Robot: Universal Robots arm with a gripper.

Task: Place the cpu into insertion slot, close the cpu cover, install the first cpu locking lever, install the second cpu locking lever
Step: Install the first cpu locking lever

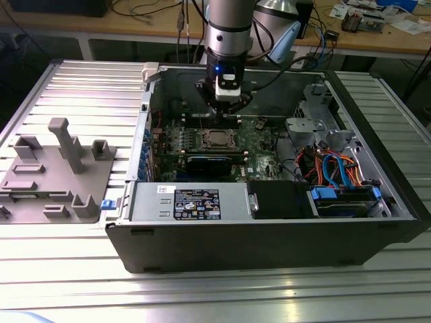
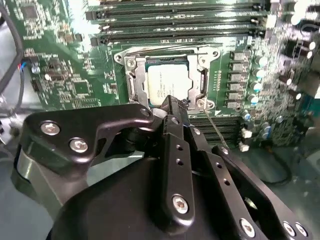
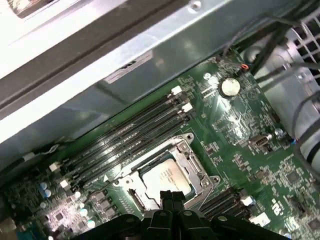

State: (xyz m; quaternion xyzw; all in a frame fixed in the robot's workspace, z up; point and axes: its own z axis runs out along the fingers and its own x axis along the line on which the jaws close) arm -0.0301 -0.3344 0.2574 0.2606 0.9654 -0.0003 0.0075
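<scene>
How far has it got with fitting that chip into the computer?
Done: the cpu already lies in the insertion slot, and the cpu cover looks folded down around it. In hand: the claw, shut and empty, hangs close over the socket's near edge. Left: the two locking levers; I cannot tell whether either is latched yet.

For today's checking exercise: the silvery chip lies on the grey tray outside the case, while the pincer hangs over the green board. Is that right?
Not quite. The chip sits in its socket on the green board, as the second wrist view shows; the pincer does hang over the board.
</scene>
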